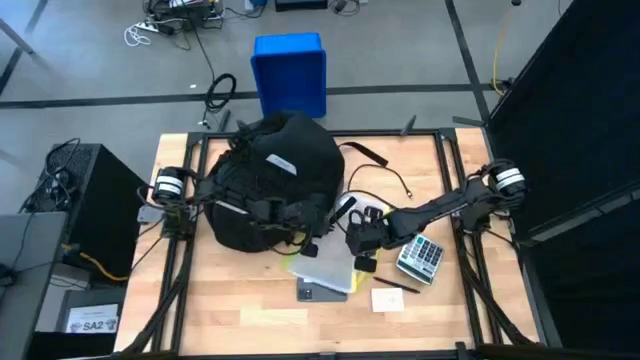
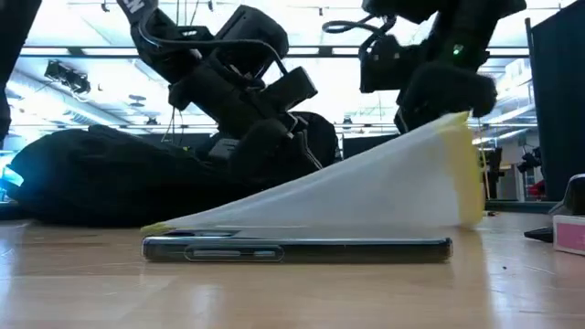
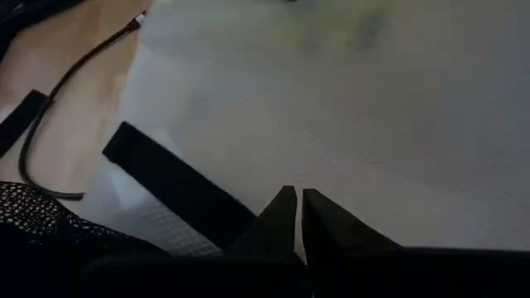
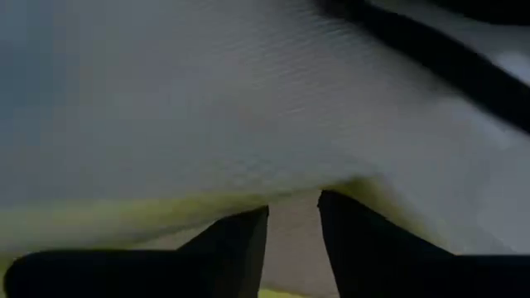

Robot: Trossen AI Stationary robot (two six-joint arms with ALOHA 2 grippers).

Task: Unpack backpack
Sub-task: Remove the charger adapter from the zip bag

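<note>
The step in hand looks like getting a flat grey folder (image 1: 325, 268) with a yellow edge clear of the backpack (image 1: 272, 180) and laid on the counter (image 1: 240, 305). The right tool (image 1: 360, 238) sits over the folder's raised end, and in its wrist view the 2 fingers (image 4: 236, 240) stand apart at the thin yellow-edged rim. In the low view that end is lifted while the other end rests near a dark phone (image 2: 297, 248) lying flat in front.

To do this well, I judge the right tool should close on the rim and lower the folder level, so it does not slide onto the phone or nudge the calculator (image 1: 421, 258) just beside it.

The left tool (image 3: 294, 223) has its fingers together with nothing seen between them; it hovers over the folder's pale surface at the backpack's mouth.

The backpack lies on the counter's far left-centre, bulging and rounded. Its inside cannot be seen, so what remains in it is unknown. A blue box (image 1: 290, 72) stands on the floor beyond the counter; its contents are not visible
</note>
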